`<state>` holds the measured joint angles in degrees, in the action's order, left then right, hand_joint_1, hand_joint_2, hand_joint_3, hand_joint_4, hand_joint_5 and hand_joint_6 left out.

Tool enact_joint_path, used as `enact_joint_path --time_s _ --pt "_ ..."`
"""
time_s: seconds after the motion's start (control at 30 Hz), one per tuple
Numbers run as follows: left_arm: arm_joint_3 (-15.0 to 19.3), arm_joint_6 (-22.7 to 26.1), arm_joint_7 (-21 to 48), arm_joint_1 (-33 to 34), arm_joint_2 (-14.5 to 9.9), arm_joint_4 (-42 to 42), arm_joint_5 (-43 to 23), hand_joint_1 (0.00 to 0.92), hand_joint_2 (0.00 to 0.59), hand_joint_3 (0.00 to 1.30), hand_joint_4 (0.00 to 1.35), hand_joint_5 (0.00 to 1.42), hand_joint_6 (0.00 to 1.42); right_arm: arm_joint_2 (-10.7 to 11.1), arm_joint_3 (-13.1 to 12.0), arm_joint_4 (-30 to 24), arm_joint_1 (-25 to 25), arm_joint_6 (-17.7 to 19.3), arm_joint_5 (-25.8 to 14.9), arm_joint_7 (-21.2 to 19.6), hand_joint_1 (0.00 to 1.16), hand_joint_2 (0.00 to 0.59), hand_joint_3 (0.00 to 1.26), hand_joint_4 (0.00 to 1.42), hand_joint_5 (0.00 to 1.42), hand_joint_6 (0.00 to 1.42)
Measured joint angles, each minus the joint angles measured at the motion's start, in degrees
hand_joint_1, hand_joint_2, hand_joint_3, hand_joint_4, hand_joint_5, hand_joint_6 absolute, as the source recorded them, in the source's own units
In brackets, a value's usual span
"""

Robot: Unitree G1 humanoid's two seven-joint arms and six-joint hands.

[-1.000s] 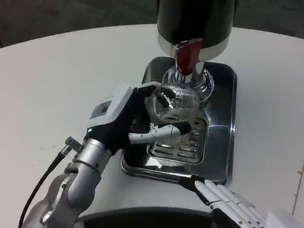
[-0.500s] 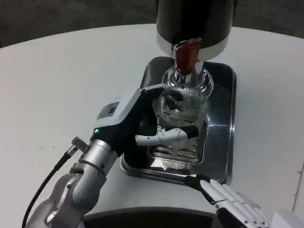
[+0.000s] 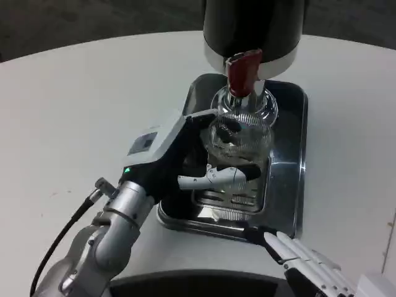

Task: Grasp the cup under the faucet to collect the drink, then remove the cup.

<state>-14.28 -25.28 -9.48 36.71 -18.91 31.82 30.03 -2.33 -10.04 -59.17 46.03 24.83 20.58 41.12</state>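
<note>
A: Report the position of the cup

B: The cup (image 3: 240, 133) is a clear ribbed glass. It is held upright over the metal tray (image 3: 288, 185), directly below the red tap handle (image 3: 244, 71) of the black dispenser (image 3: 255, 28). Its rim sits just under the tap

A: Left hand status?

B: The left hand (image 3: 185, 158) is wrapped around the cup from the cup's left side. One finger (image 3: 219, 176) crosses in front of the glass low down, over the slotted grate (image 3: 232, 198). Dark fingertips are visible through the glass on the far side. The hand grasps the cup

A: Is the cup lifted?

B: That cannot be determined; the base of the cup is hidden behind the finger and the hand

A: Right hand status?

B: The right hand (image 3: 306, 269) lies at the lower edge of the head view, near the front rim of the tray. Its fingers are extended, fairly straight, pointing toward the tray. It holds nothing and is released. It is well apart from the cup

A: Surroundings?

B: The tray rests on a white table (image 3: 74, 111). A black cable (image 3: 59, 238) runs along the left forearm. A green light (image 3: 127, 171) is lit near the wrist of the left hand
</note>
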Motion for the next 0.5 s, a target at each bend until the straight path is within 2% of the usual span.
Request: enact_joint_path --time_s 0.2,0.23,0.27,0.33,0.4,0.5 --pt "-0.04 0.77 -0.24 -0.18 -0.07 -1.08 0.21 0.791 0.057 0.57 0.59 0.75 0.9 0.26 0.05 0.0 0.25 -0.13 -0.37 -0.4 0.74 0.487 0.05 0.0 0.0 0.0" --pt "-0.04 0.84 -0.26 -0.23 -0.13 -1.4 0.34 0.773 0.056 0.52 0.51 0.69 0.84 0.29 0.03 0.0 0.33 -0.13 -0.45 -0.6 0.74 0.487 0.05 0.0 0.0 0.0" --pt "-0.05 0.88 -0.27 -0.36 -0.15 -1.63 0.62 0.701 0.068 0.48 0.46 0.66 0.77 0.34 0.01 0.0 0.37 -0.12 -0.52 -0.93 0.75 0.487 0.05 0.0 0.0 0.0" --pt "-0.07 0.89 -0.26 -0.53 -0.19 -1.92 1.0 0.423 0.088 0.37 0.4 0.67 0.68 0.37 0.0 0.0 0.46 -0.1 -0.76 -1.25 0.75 0.488 0.05 0.0 0.0 0.0" --pt "-0.15 0.89 -0.26 -0.75 -0.29 -2.08 1.63 0.356 0.075 0.31 0.3 0.6 0.61 0.45 -0.03 0.0 0.83 -0.08 -0.77 -1.52 0.75 0.488 0.05 0.0 0.0 0.0" --pt "-0.15 0.88 -0.26 -1.2 -0.34 -2.44 1.77 0.335 0.053 0.26 0.19 0.45 0.44 0.61 -0.07 0.0 1.39 -0.08 -0.77 -1.64 0.75 0.488 0.06 0.0 0.0 0.0"
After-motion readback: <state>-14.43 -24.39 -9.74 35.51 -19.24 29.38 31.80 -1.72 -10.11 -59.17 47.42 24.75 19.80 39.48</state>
